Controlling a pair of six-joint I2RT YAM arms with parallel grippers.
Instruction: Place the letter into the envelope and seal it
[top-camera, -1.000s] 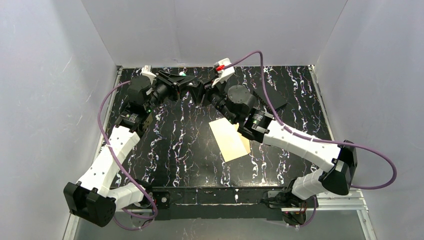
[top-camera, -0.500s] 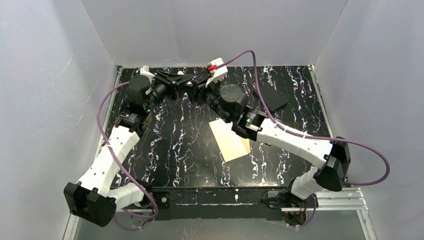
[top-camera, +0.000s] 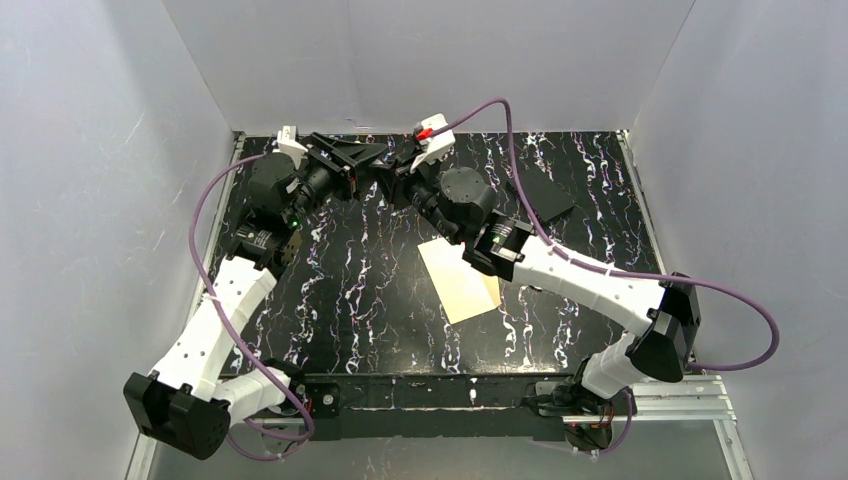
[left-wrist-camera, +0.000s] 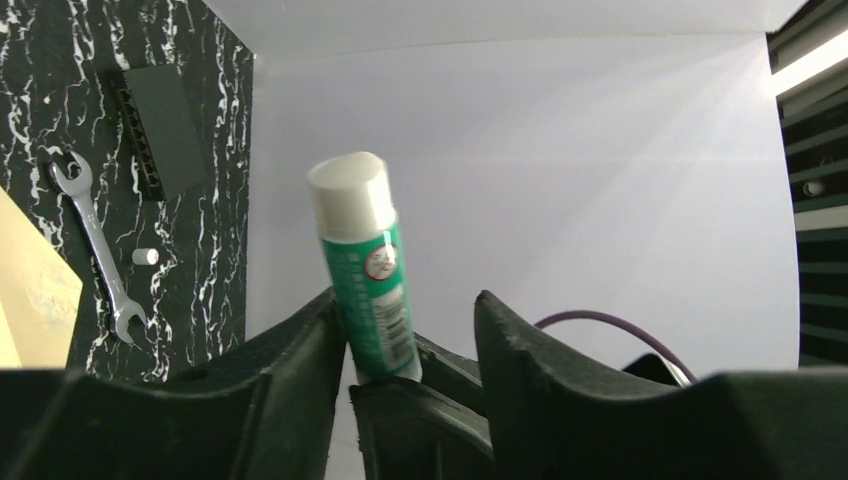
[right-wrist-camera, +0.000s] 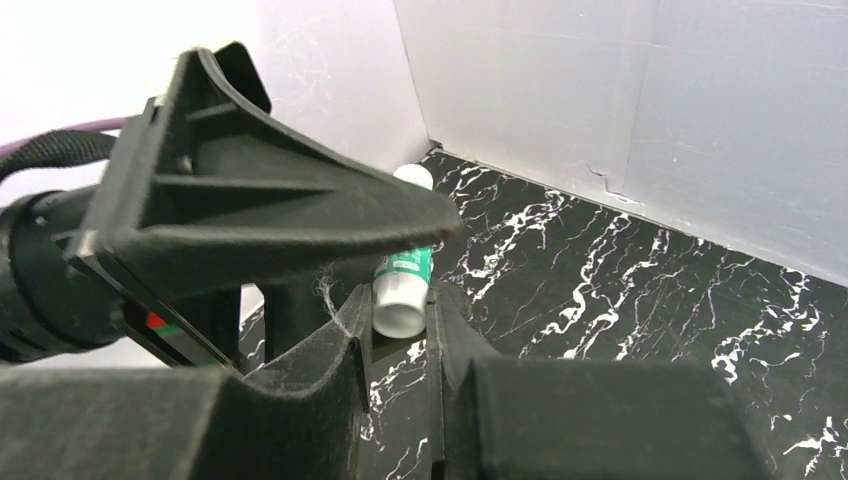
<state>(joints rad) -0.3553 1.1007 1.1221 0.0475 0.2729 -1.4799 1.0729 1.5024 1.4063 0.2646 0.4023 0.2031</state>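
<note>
Step judged: glue handover. Right gripper (right-wrist-camera: 395, 310) is clamping the white end of the green-labelled cylindrical glue stick (left-wrist-camera: 365, 270). Left gripper (left-wrist-camera: 408, 300) is standing apart, with the stick leaning on one finger. Best move is drawing it straight out, nearward, without tilting. White far wall (top-camera: 400, 60) is crowding both wrists. Black marbled table (top-camera: 340, 300) is lying open nearer. Cream paper envelope (top-camera: 455, 280) is resting mid-table, with the tan kraft letter (top-camera: 492, 292) peeking out at its right edge.

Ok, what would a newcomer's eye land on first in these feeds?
The right gripper and left gripper meet at the far edge of the table over a green-and-white glue stick: the right pinches it, the left stands open around it. The cream envelope lies mid-table, by the right arm.
</note>
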